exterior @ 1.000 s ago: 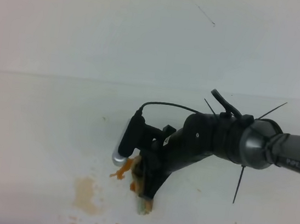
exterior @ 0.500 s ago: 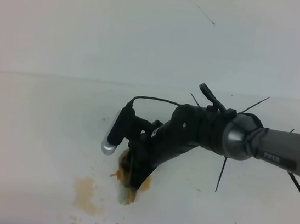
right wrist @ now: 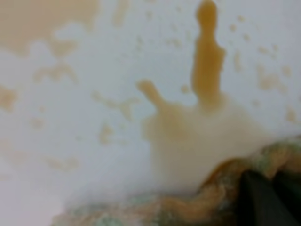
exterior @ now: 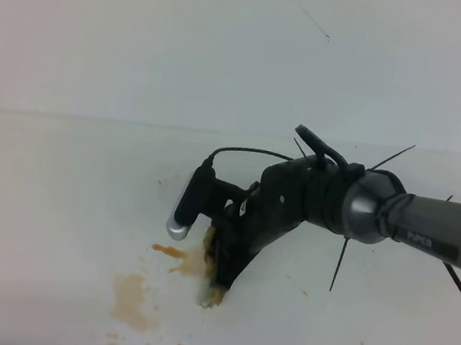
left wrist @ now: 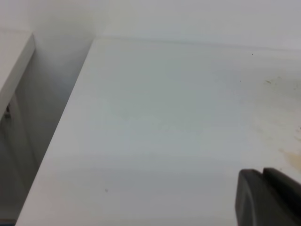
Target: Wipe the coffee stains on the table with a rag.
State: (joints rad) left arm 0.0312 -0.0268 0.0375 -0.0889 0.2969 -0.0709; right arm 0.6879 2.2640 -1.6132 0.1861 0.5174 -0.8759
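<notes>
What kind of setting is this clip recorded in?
Probably a bare lab test bench, not a kitchen or café: a plain white table against a blank white wall, with only the coffee stains and a rag held by the right tool.

High overview plus two wrist views, all sharing the table.

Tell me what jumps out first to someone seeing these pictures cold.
The dark right arm reaches in from the right of the high view, its tool shut on the rag and pressing it onto the white table. Next are the coffee stains: an orange streak and a smear beside the rag, and a paler tan patch nearer the front edge. The right wrist view shows the blotch close up, the rag at the bottom edge.
</notes>
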